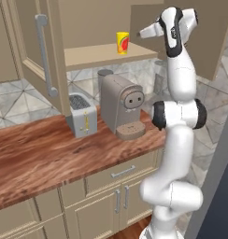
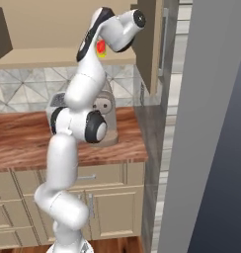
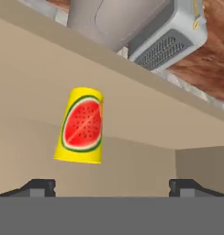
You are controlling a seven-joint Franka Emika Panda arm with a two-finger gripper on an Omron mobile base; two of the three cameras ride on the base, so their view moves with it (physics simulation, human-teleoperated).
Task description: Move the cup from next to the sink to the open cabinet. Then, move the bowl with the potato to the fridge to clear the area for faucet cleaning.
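**Cup on cabinet shelf, end effector released**

The end effector (image 3: 112,187) is seen with its jaws spread wide; the two dark fingertips (image 3: 38,187) stand far apart at the lower edge of the hand view, and nothing is gripped between them. The cup (image 3: 80,125) is located just ahead of the end effector, clear of both fingertips and offset toward the left one in the hand view. Its watermelon mark is turned toward the end effector.

In the left base view, the cup (image 1: 122,43) is shown standing upright on the tan shelf (image 1: 95,55) of the open cabinet (image 1: 36,51), to the left of the raised hand. In the right base view, the cup (image 2: 100,48) is largely covered by the arm.

Below the end effector, a coffee machine (image 1: 122,105) and a toaster (image 1: 82,114) are positioned on the counter (image 1: 46,156), well apart from the cup.
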